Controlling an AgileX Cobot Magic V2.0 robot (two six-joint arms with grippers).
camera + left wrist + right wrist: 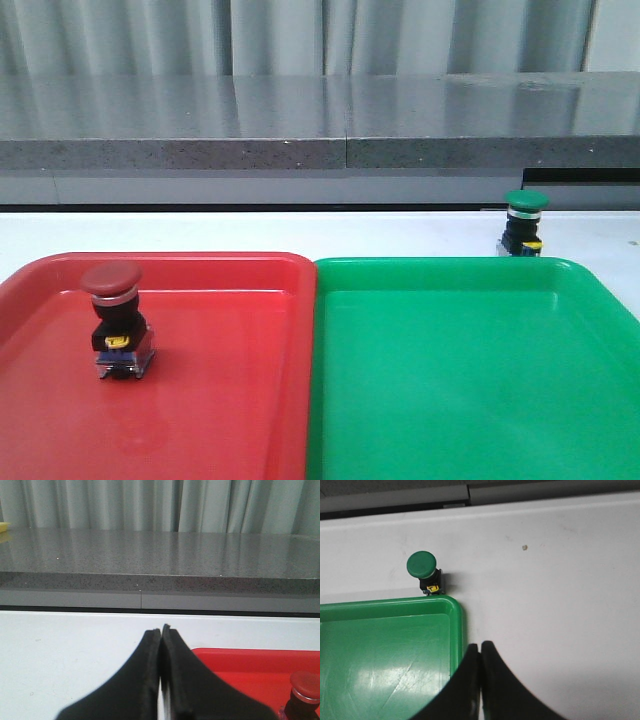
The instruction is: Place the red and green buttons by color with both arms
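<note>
My left gripper [161,630] and right gripper [480,645] are pressed together, empty; red button [118,318] stands in red tray [250,262], green button [524,222] seemingly just behind green tray [450,264].

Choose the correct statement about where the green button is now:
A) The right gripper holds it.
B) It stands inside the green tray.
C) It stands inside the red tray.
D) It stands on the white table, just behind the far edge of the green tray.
D: the green button stands on the white table just beyond the green tray rim, and the right gripper is shut on nothing.
</note>
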